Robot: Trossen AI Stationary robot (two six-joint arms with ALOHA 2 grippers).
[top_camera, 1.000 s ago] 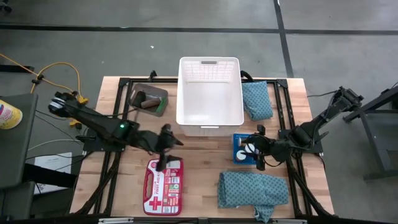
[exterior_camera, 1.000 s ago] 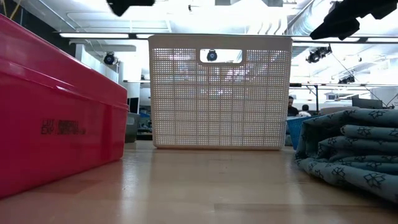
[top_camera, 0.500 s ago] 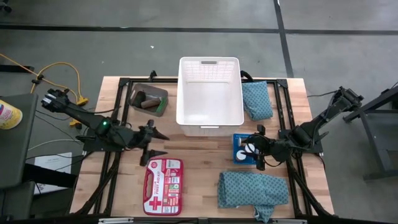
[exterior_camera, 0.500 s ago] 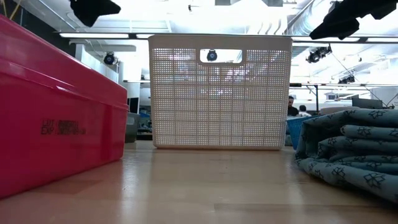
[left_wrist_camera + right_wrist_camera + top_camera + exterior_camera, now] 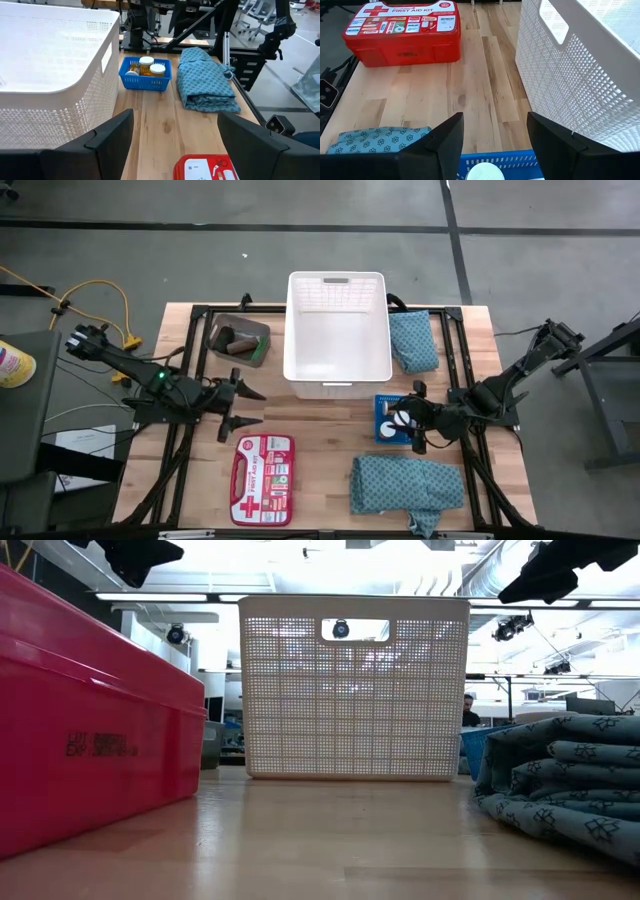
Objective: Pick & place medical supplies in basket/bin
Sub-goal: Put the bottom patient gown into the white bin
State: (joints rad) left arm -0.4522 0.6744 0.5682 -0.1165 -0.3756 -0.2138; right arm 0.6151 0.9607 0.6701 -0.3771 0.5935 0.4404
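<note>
In the high view the white basket stands at the middle of the far side. The small grey bin, with brown rolls and a green piece in it, sits to its left. One teal cloth lies right of the basket, the other by the near edge. An orange bottle and white caps stand in a blue tray. My left gripper hangs open left of the basket's near corner. My right gripper hovers open over the blue tray, touching nothing.
A red first aid kit lies by the near edge, just near-side of my left gripper. Bare wood shows between the kit, the basket and the near teal cloth. A black frame runs along the table's sides. A person shows far behind in the low view.
My left gripper has drawn back from above the red kit's far end toward the table's left edge, and it now points toward the right. My right arm and all the objects have stayed put.
</note>
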